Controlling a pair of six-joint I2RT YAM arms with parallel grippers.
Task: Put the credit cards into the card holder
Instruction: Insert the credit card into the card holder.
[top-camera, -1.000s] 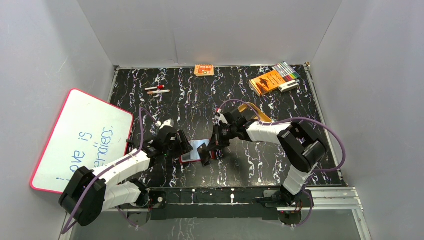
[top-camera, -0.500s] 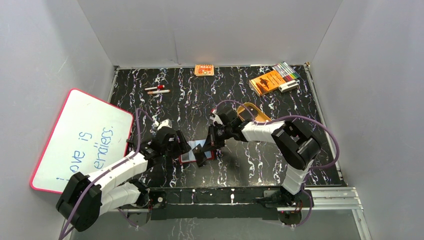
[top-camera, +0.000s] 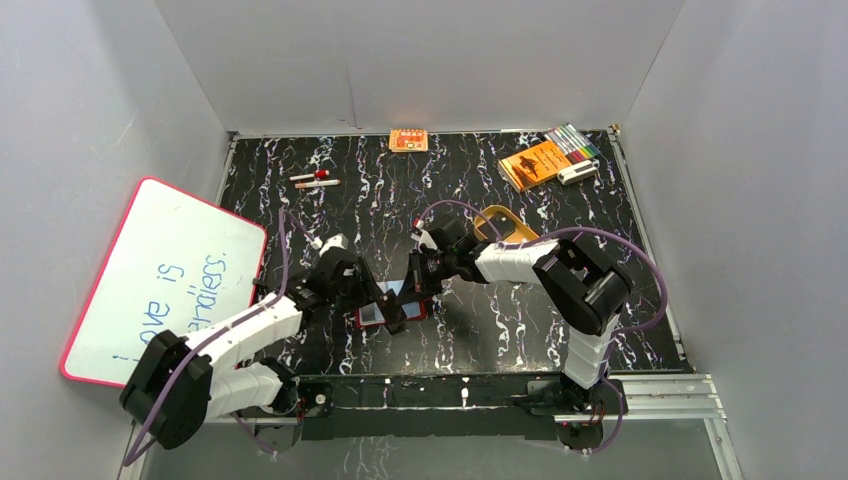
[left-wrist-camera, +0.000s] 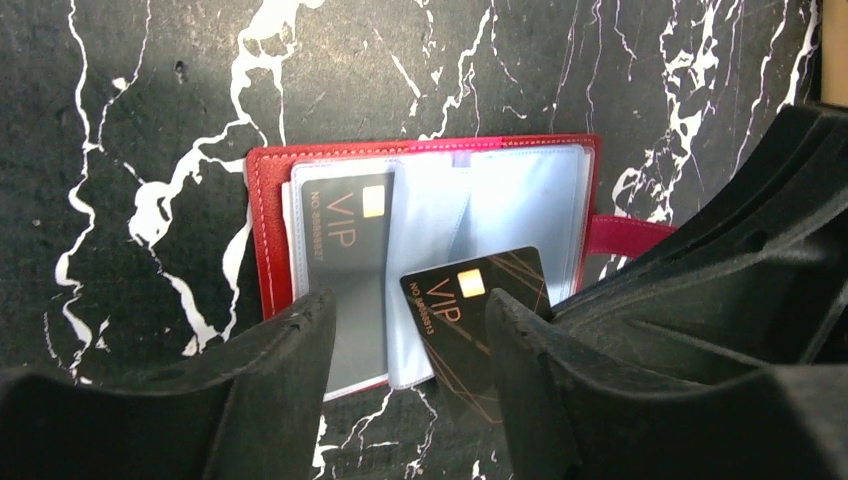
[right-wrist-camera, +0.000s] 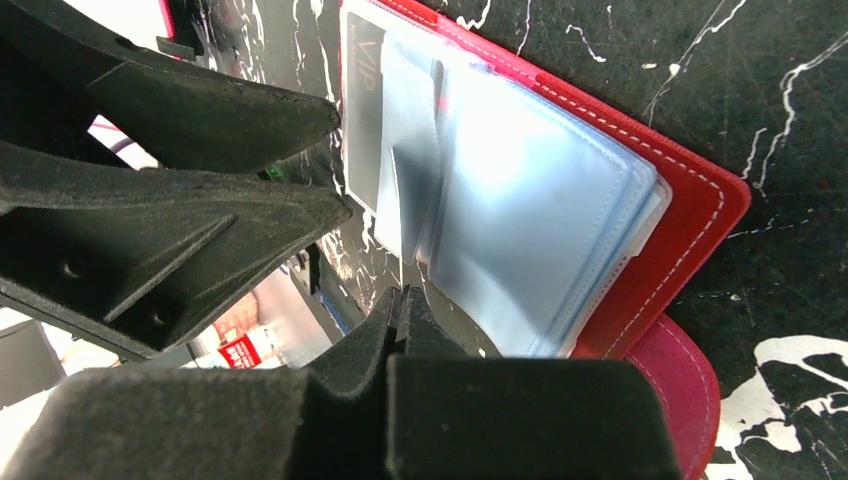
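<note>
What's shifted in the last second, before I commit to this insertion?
The right gripper, shut on a black card, moved left, carrying the card further over the wallet's open sleeves. The open left gripper, the wallet and the tray stayed roughly where they were.

Red card holder (left-wrist-camera: 430, 220) laid open on black marbled table (top-camera: 500, 330)
It is seen near the front edge, a tan tray (top-camera: 500, 222) at centre-right; pens (top-camera: 314, 180), an orange box (top-camera: 408, 140), an orange booklet (top-camera: 533, 164) and markers (top-camera: 573, 141) are ranged toward the back.
</note>
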